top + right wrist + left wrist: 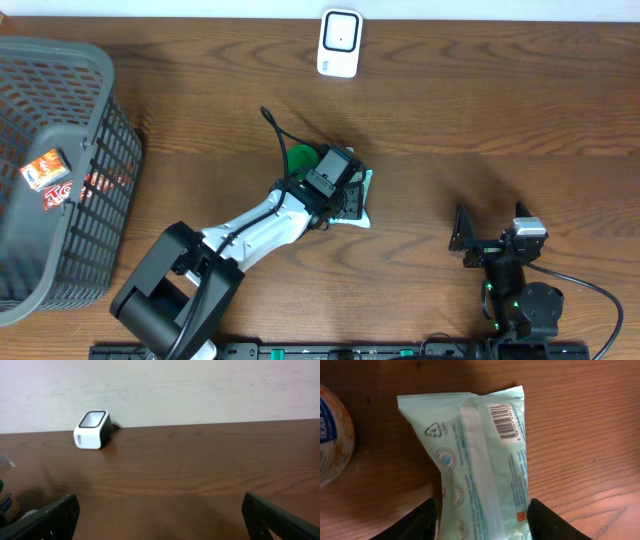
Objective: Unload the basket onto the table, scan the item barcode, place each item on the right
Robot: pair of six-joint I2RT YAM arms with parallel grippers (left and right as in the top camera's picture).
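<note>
A pale green wipes packet (480, 460) lies flat on the wooden table with its barcode (505, 422) facing up. In the overhead view only the packet's edge (364, 200) shows from under my left gripper (348, 200). In the left wrist view that gripper (482, 520) straddles the packet's near end. A thin dark gap shows at the left finger (417, 522), and the right finger (547, 522) sits at the packet's edge. The white scanner (339, 43) stands at the table's far edge, also visible as the scanner (92, 429). My right gripper (160, 515) is open over bare wood at the front right (465, 240).
A dark mesh basket (95, 60) with an orange and white pack (47, 175) in it stands at the left. A green-topped container (300, 157) stands just left of the packet, seen as an orange and white round container (332, 435) in the left wrist view.
</note>
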